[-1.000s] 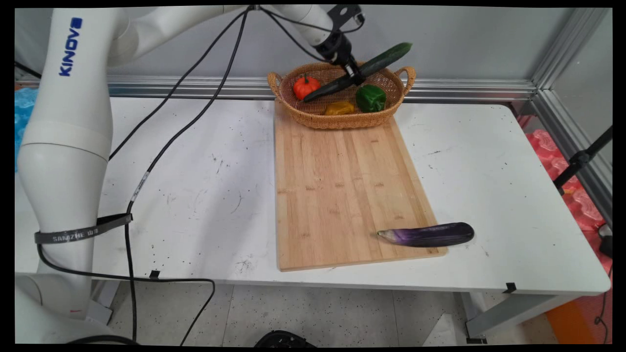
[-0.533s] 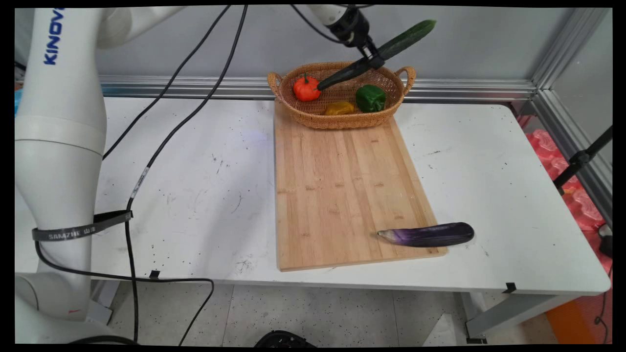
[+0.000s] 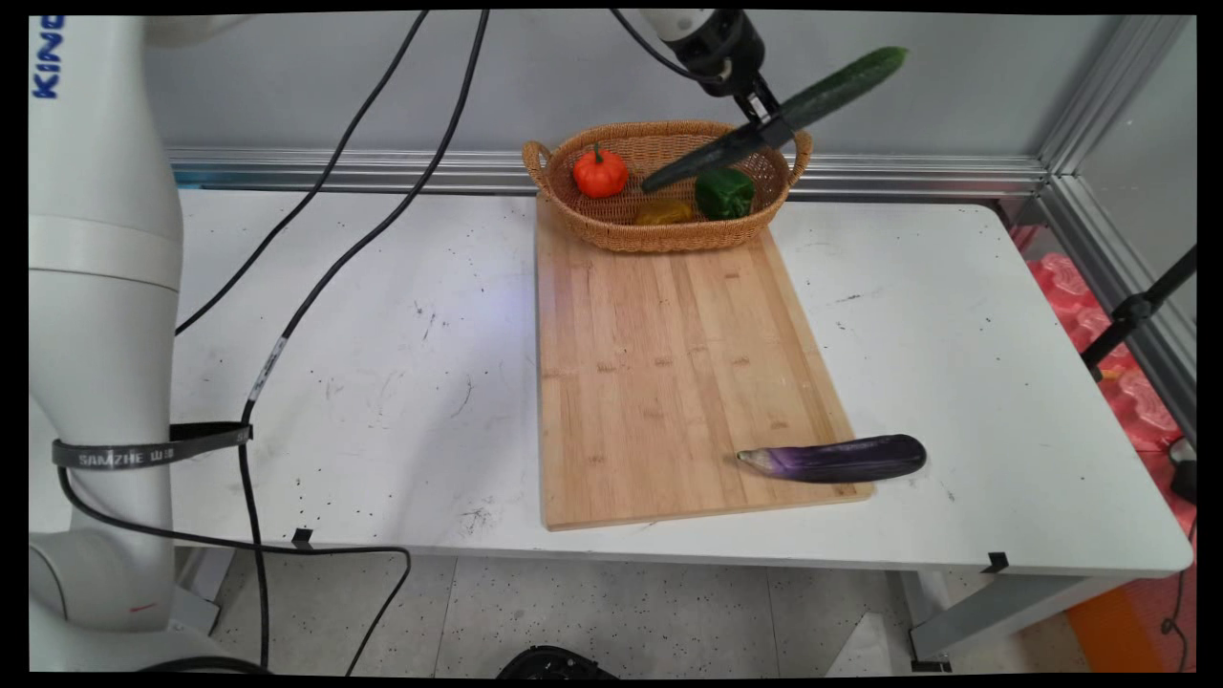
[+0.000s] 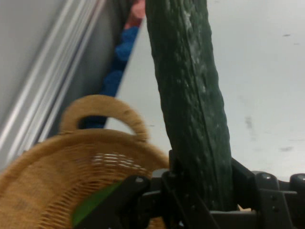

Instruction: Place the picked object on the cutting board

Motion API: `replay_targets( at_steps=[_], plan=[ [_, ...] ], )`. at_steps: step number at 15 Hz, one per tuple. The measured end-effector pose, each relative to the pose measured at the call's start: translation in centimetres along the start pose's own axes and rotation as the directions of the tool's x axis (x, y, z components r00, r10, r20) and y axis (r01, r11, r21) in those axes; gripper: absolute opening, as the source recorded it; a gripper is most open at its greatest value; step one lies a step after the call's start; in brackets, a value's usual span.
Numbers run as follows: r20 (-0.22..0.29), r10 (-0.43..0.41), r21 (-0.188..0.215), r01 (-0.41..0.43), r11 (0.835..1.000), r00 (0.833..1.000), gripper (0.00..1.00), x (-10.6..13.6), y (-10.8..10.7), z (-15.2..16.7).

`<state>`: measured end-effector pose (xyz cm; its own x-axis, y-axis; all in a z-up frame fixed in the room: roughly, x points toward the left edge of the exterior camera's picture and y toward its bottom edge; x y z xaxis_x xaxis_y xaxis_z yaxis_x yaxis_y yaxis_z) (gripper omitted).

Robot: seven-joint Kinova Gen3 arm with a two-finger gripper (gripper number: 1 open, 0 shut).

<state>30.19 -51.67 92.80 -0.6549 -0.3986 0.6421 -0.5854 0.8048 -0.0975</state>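
Observation:
My gripper [image 3: 769, 119] is shut on a long dark green cucumber [image 3: 776, 117] and holds it tilted in the air above the right part of the wicker basket [image 3: 611, 225]. In the hand view the cucumber [image 4: 190, 95] rises from between the fingers, past the basket's handle [image 4: 102, 107]. Inside the basket lie a small orange pumpkin [image 3: 599, 173], a green pepper [image 3: 723, 192] and a yellow pepper [image 3: 664, 211], partly hidden by the rim.
A bamboo cutting board [image 3: 669, 373] runs from the basket toward the table's near edge. A purple eggplant [image 3: 834, 459] lies across the board's near right corner. Black cables [image 3: 325, 268] hang over the table's left half.
The gripper has lifted the cucumber out of the basket and carried it to the right and up. The vegetables in the basket and the eggplant stayed put.

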Motion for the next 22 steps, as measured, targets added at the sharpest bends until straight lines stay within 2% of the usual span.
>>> replay_targets(
  at_steps=[5, 11, 16, 22],
  plan=[
    [0.047, -0.016, -0.07, 0.019, 0.997, 0.999, 0.0, -0.1, 5.4, -0.8],
    [0.101, 0.017, -0.145, -0.003, 0.989, 0.995, 0.0, -2.4, 10.5, -0.6],
    [0.127, 0.057, -0.191, -0.032, 0.981, 0.99, 0.0, -5.0, 13.9, 0.6],
    [0.15, 0.083, -0.221, -0.048, 0.974, 0.985, 0.0, -8.2, 16.9, 2.7]
  ],
)
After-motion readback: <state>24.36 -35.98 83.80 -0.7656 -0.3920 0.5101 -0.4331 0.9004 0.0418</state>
